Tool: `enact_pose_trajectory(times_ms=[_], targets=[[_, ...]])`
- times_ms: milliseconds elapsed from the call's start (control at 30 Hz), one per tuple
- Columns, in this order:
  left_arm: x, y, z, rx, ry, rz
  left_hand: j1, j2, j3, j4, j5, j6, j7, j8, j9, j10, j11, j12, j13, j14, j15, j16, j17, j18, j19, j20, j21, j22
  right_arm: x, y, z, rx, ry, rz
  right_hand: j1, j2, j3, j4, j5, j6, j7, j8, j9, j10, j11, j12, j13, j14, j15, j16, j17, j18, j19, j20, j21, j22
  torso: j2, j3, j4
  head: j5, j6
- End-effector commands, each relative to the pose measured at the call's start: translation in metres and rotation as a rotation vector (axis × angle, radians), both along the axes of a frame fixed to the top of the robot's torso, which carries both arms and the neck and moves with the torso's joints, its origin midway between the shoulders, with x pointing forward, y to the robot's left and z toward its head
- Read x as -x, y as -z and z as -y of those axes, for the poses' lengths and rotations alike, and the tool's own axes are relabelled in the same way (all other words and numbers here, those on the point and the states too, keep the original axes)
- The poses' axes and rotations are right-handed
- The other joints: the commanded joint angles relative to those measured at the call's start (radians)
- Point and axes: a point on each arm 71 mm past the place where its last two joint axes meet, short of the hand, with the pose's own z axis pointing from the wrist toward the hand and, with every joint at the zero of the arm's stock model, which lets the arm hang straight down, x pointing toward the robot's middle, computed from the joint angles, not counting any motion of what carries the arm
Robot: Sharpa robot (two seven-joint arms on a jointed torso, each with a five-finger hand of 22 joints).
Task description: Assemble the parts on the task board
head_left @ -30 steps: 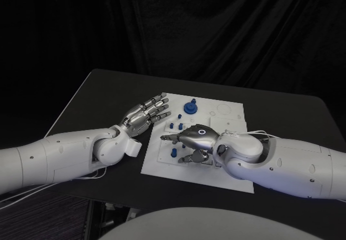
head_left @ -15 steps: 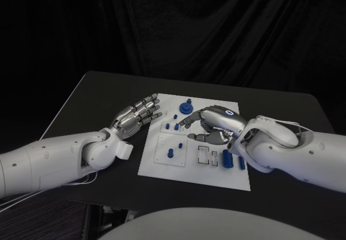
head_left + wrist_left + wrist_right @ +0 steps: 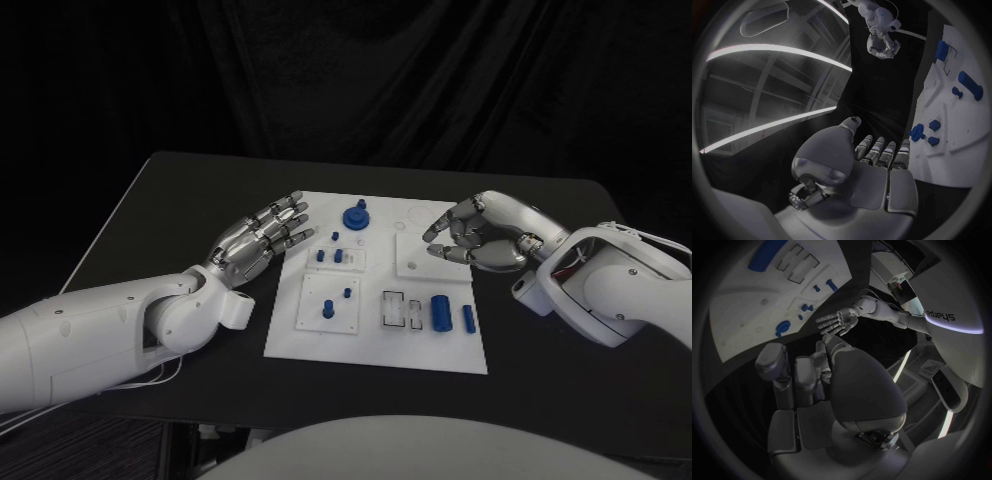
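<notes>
The black table (image 3: 173,200) carries the white task board (image 3: 433,350) at its middle, and everything else sits in relation to that board. The left arm (image 3: 87,335) reaches in along the board's left side, and the right arm (image 3: 620,285) comes in at its right side. The left hand (image 3: 260,240) lies just off the board's left edge, flat and empty, with its fingers stretched out and slightly apart, their tips near the board's far left part; the left wrist view shows the same straight fingers (image 3: 882,152) alongside the white plate. The right hand (image 3: 483,232) hangs over the board's far right corner with its fingers curled inward toward the thumb; whether anything small sits between them cannot be told, and nothing is seen in its grasp. On the board itself, two long blue parts (image 3: 453,314) lie side by side near the right edge, toward the near end, next to two framed rectangular slots (image 3: 392,308). A round blue knob part (image 3: 353,215) stands upright at the board's far end, left of centre. Just nearer than it, two small blue pegs (image 3: 335,256) stand in a raised oblong block. Two more small blue pieces (image 3: 338,302) stand in a second, square block at the board's near left part.
</notes>
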Motion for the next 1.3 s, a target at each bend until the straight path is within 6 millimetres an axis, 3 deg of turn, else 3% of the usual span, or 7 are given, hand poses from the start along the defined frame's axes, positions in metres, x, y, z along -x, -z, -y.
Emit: enact_pose_trajectory(times_ms=[33, 133, 267, 367, 600, 967, 1300], targets=[[-0.001, -0.007, -0.002, 0.053, -0.040, 0.072, -0.005, -0.006, 0.005, -0.001, 0.005, 0.010, 0.000, 0.007, 0.002, 0.003, 0.007, 0.008, 0.002, 0.002, 0.001, 0.007, 0.002, -0.006, 0.007, -0.002, 0.006, 0.001, 0.001, 0.017, 0.014, 0.117, 0.112, -0.200, -0.065, -0.002, -0.044, 0.028, -0.013, 0.006, -0.015, 0.057, 0.040, 0.157, -0.012, 0.153, 0.274, 0.047, -0.006, 0.098, 0.166, -0.001, 0.015, -0.002, 0.064, 0.140, -0.005, 0.0005, -0.0024, -0.029, 0.000], [-0.001, -0.007, -0.002, 0.059, -0.044, 0.067, -0.005, -0.006, 0.006, -0.002, 0.006, 0.011, 0.001, 0.007, 0.002, 0.004, 0.008, 0.009, 0.002, 0.002, 0.001, 0.008, 0.002, -0.006, 0.007, -0.002, 0.006, 0.002, 0.005, 0.026, 0.026, 0.199, 0.174, -0.244, -0.135, 0.001, -0.089, 0.064, -0.024, 0.001, -0.030, 0.150, 0.113, 0.467, -0.025, 0.217, 0.576, 0.164, -0.018, 0.250, 0.499, -0.039, 0.097, -0.015, 0.290, 0.192, -0.008, 0.0011, -0.0043, -0.066, 0.000], [0.000, -0.007, -0.003, 0.062, -0.048, 0.063, -0.005, -0.006, 0.007, -0.002, 0.008, 0.011, 0.001, 0.007, 0.002, 0.004, 0.009, 0.010, 0.002, 0.002, 0.002, 0.008, 0.002, -0.006, 0.007, -0.002, 0.006, 0.002, 0.013, 0.036, 0.034, 0.301, 0.231, -0.254, -0.229, -0.004, -0.123, 0.078, -0.022, -0.025, -0.049, 0.261, 0.211, 0.467, -0.043, 0.217, 0.576, 0.168, -0.034, 0.255, 0.511, -0.063, 0.142, -0.032, 0.421, 0.224, -0.006, -0.0005, -0.0036, -0.112, 0.000], [0.000, -0.007, -0.005, 0.060, -0.052, 0.062, -0.005, -0.006, 0.008, -0.003, 0.008, 0.012, 0.001, 0.008, 0.002, 0.004, 0.010, 0.011, 0.002, 0.002, 0.002, 0.008, 0.002, -0.006, 0.008, -0.002, 0.006, 0.002, 0.018, 0.041, 0.035, 0.372, 0.251, -0.252, -0.323, -0.008, -0.125, 0.082, -0.015, -0.065, -0.058, 0.331, 0.289, 0.467, -0.052, 0.217, 0.576, 0.168, -0.044, 0.255, 0.511, -0.085, 0.177, -0.041, 0.517, 0.252, -0.006, -0.0005, -0.0041, -0.127, 0.000], [0.000, -0.007, -0.006, 0.063, -0.053, 0.062, -0.004, -0.006, 0.009, -0.004, 0.011, 0.012, 0.000, 0.008, 0.002, 0.004, 0.012, 0.012, 0.002, 0.003, 0.002, 0.009, 0.002, -0.006, 0.008, -0.002, 0.006, 0.002, 0.028, 0.048, 0.033, 0.491, 0.276, -0.265, -0.385, -0.008, -0.112, 0.081, -0.001, -0.105, -0.060, 0.373, 0.352, 0.467, -0.054, 0.217, 0.576, 0.168, -0.046, 0.255, 0.511, -0.092, 0.188, -0.045, 0.546, 0.261, -0.006, -0.0027, 0.0020, -0.142, 0.000], [0.000, -0.007, -0.006, 0.065, -0.051, 0.061, -0.004, -0.006, 0.010, -0.005, 0.012, 0.012, 0.001, 0.008, 0.002, 0.004, 0.015, 0.014, 0.002, 0.003, 0.002, 0.011, 0.002, -0.006, 0.008, -0.002, 0.007, 0.003, 0.035, 0.061, 0.024, 0.554, 0.270, -0.308, -0.382, 0.005, -0.101, 0.080, 0.025, -0.128, -0.060, 0.396, 0.391, 0.467, -0.054, 0.217, 0.576, 0.168, -0.047, 0.255, 0.511, -0.091, 0.186, -0.045, 0.542, 0.259, -0.005, 0.0003, -0.0021, -0.164, 0.000], [-0.001, -0.006, -0.006, 0.066, -0.045, 0.058, -0.004, -0.005, 0.012, -0.005, 0.014, 0.010, 0.001, 0.007, 0.001, 0.004, 0.018, 0.015, 0.002, 0.003, 0.003, 0.011, 0.002, -0.006, 0.009, -0.002, 0.007, 0.003, 0.033, 0.070, 0.015, 0.568, 0.261, -0.247, -0.427, -0.020, -0.114, 0.081, 0.058, -0.137, -0.062, 0.404, 0.418, 0.467, -0.057, 0.217, 0.576, 0.168, -0.049, 0.255, 0.511, -0.087, 0.178, -0.046, 0.527, 0.254, -0.007, 0.0004, -0.0036, -0.157, 0.000]])
